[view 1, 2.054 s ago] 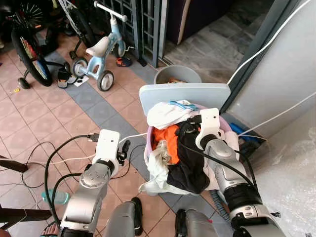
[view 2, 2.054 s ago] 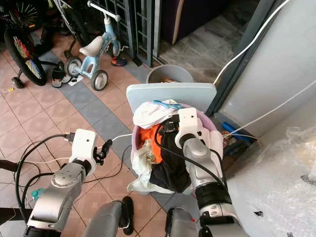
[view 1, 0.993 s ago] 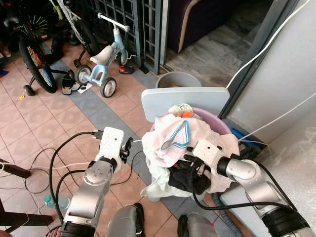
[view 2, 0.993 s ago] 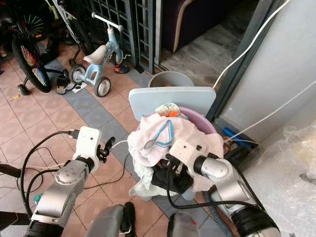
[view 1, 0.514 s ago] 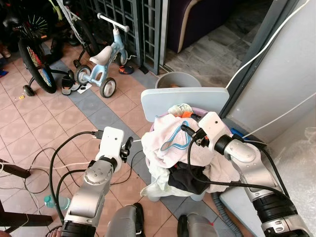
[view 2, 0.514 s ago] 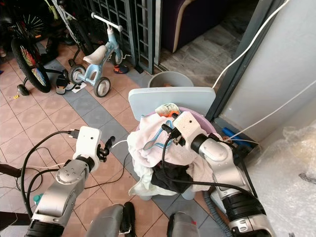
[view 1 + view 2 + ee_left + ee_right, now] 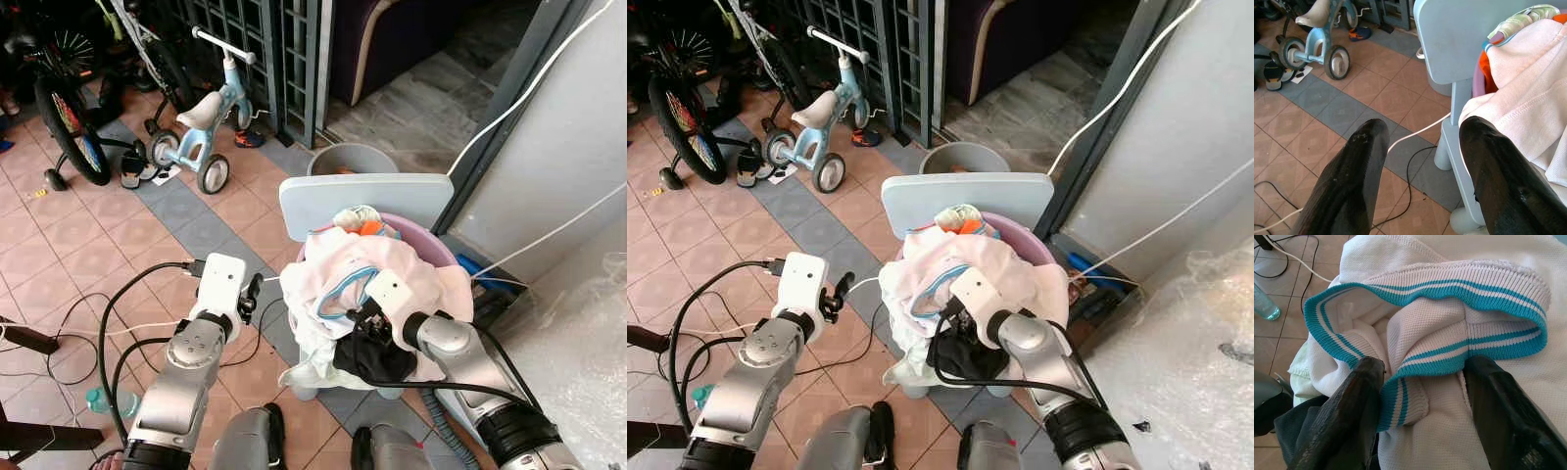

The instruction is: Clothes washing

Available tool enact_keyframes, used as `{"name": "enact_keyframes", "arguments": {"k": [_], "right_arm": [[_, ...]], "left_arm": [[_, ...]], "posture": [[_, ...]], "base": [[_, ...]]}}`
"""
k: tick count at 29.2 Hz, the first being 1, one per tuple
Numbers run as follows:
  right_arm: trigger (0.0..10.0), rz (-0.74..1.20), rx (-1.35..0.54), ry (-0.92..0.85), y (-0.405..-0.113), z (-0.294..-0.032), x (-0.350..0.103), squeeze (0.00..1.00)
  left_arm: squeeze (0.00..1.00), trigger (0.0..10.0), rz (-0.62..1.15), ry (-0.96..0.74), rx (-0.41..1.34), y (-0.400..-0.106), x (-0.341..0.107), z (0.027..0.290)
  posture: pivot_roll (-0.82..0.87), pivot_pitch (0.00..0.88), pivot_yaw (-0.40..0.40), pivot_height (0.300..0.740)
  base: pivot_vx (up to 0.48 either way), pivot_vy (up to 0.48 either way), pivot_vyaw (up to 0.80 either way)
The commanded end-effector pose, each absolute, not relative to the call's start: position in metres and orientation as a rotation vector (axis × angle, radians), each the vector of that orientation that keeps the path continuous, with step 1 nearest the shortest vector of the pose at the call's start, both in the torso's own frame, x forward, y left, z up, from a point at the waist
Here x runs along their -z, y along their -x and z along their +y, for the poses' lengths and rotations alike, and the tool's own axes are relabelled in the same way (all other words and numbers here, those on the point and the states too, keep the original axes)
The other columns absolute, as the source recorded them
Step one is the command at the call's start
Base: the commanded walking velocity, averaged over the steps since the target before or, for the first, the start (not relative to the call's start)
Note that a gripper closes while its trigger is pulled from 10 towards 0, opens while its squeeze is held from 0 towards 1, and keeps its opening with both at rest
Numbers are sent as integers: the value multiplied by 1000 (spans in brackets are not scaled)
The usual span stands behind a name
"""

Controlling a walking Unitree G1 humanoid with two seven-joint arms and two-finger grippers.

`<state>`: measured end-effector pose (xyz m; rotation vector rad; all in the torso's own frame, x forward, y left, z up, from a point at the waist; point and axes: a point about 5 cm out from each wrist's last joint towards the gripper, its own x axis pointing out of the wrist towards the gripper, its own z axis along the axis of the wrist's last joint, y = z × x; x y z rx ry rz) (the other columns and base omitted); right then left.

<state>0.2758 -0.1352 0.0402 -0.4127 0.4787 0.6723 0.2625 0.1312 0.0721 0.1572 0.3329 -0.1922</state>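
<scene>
Right gripper [image 7: 1420,396], jaws apart astride white shirt's striped collar [image 7: 1449,323]; shallow bite risks slipping off, toppling heaped basin [image 7: 431,250].

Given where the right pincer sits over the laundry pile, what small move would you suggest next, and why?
Probably close the right pincer on the shirt collar: its fingers are open, straddling the blue-striped fold atop the basket. The left pincer hangs open beside the chair, idle.

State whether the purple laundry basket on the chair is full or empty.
Full: clothes heap above the purple laundry basket rim, a white shirt on top, dark garment spilling over.
</scene>
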Motion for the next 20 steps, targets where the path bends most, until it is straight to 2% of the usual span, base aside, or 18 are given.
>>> {"name": "enact_keyframes", "arguments": {"k": [1,9,20], "right_arm": [[0,503,-682,415,-273,-136,-38,0],[0,499,-699,401,-273,-131,-40,0],[0,476,-628,373,-280,-137,-45,0]], "left_arm": [[0,10000,352,-174,181,-262,-68,132],[0,10000,352,-178,168,-264,-68,133],[0,10000,355,-178,160,-268,-68,132]], "posture": [[14,106,9,740],[14,102,8,740],[3,94,9,740]], "base": [[0,0,0],[0,0,0],[0,0,0]]}}
